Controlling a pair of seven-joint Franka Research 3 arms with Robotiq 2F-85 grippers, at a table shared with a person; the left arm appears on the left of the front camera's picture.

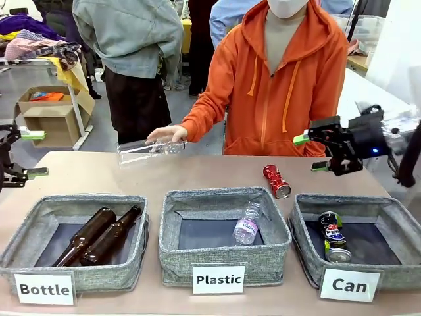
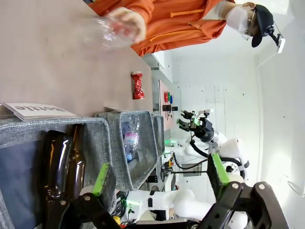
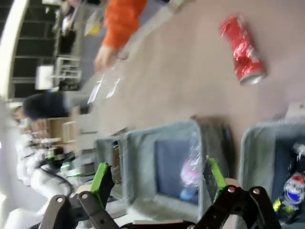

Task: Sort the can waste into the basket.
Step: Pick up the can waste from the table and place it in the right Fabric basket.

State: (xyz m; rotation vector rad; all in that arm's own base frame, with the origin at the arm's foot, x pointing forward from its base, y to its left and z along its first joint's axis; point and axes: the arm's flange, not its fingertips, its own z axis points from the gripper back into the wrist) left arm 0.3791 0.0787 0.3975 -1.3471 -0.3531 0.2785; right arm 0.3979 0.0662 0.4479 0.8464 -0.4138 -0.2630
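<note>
Red can [image 1: 277,181]: on its side on the table [image 1: 197,174], just behind the gap between the Plastic basket [image 1: 174,260] and the Can basket [image 1: 398,276], silver end toward the baskets; not yet sorted. Pepsi can [image 1: 334,237]: lying inside the Can basket. Right gripper [image 1: 310,153]: fingers spread, empty, in the air near the red can on its right, not touching it. Left gripper [image 1: 34,154]: spread, empty, at the far left, well apart from both cans. Person's hand [image 1: 168,135]: holding a clear bottle [image 1: 146,152] by its neck end at the far edge, well apart from the red can. Hazards, as judged: the can is round and lying flat, so a pinch closing off its middle may roll or skid it. A release short of the Can rim may land it in Plastic. A hard drop may bounce it off the Pepsi can.
</note>
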